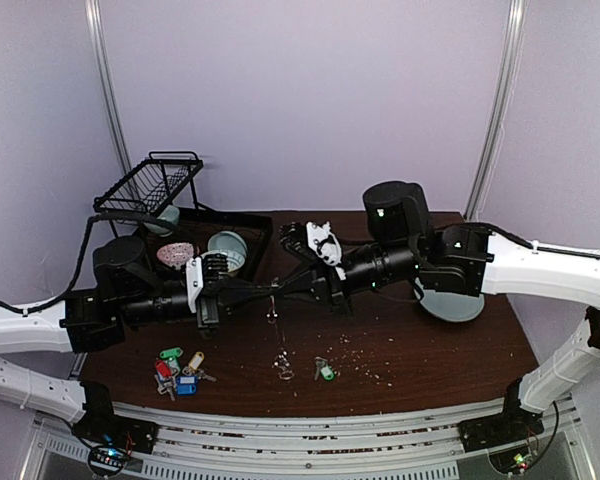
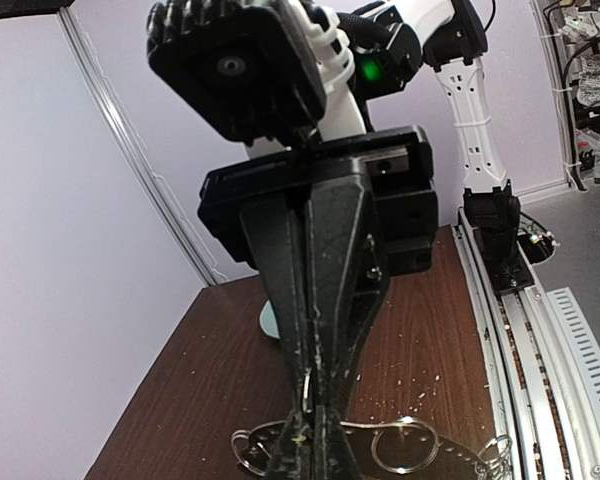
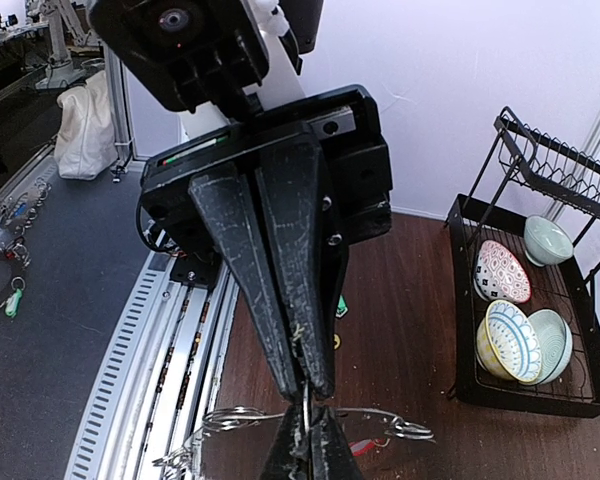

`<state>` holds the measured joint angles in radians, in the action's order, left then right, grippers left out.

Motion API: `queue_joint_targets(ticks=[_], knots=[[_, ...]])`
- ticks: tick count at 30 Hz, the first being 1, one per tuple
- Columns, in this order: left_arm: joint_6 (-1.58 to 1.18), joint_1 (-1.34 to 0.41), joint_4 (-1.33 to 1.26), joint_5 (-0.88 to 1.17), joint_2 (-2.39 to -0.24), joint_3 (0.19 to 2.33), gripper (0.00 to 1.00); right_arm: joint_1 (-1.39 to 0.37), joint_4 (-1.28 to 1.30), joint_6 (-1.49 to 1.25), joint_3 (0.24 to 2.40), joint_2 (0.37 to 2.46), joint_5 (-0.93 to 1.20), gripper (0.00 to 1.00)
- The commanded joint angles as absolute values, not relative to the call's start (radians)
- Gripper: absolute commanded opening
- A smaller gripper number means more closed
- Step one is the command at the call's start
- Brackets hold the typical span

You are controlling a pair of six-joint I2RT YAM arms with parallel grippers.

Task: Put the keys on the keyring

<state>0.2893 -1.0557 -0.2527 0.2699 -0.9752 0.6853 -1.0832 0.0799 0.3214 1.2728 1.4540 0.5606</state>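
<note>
Left hand (image 2: 305, 440) and right hand (image 3: 306, 440) both pinch the keyring (image 3: 242, 416), judged light, stiff and slippery; grip squarely across its flat rim.

Top view: left arm (image 1: 20, 330) comes in from 9 o'clock, forearm about level, pointing to 3 o'clock. Right arm (image 1: 550, 270) comes in from 3 o'clock, forearm pointing to 9 o'clock and tilted slightly down. Left gripper (image 1: 264, 292) and right gripper (image 1: 283, 286) meet tip to tip, just left of centre. Both jaws closed, fingers pressed together. Right gripper clamps the keyring (image 1: 272, 312), which hangs at 6 o'clock under the tips. Left tips are at the same spot; can't tell if they bite it. In each wrist view the other gripper comes in from 12 o'clock, nose to nose.
</note>
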Motion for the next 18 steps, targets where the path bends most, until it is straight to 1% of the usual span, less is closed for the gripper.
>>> queue_joint_targets(ticks=[1,4,5,11,14,18], knots=[[0.314,-1.034,-0.258,0.142,-0.972,0.695,0.00,-1.106,0.031,0.323,1.297,1.441,0.635,0.00],[0.316,-1.034,-0.289,0.141,-0.945,0.673,0.00,-1.107,0.011,0.312,1.275,1.436,0.614,0.16],[0.320,-1.034,-0.293,0.140,-0.936,0.667,0.00,-1.106,0.008,0.312,1.271,1.435,0.612,0.18],[0.351,-1.034,-0.265,0.134,-0.928,0.663,0.00,-1.106,0.040,0.342,1.263,1.420,0.554,0.21],[0.363,-1.034,-0.247,0.125,-0.939,0.671,0.00,-1.107,0.008,0.324,1.250,1.416,0.501,0.25],[0.367,-1.034,-0.246,0.099,-0.942,0.671,0.00,-1.106,-0.027,0.305,1.246,1.423,0.421,0.28]])
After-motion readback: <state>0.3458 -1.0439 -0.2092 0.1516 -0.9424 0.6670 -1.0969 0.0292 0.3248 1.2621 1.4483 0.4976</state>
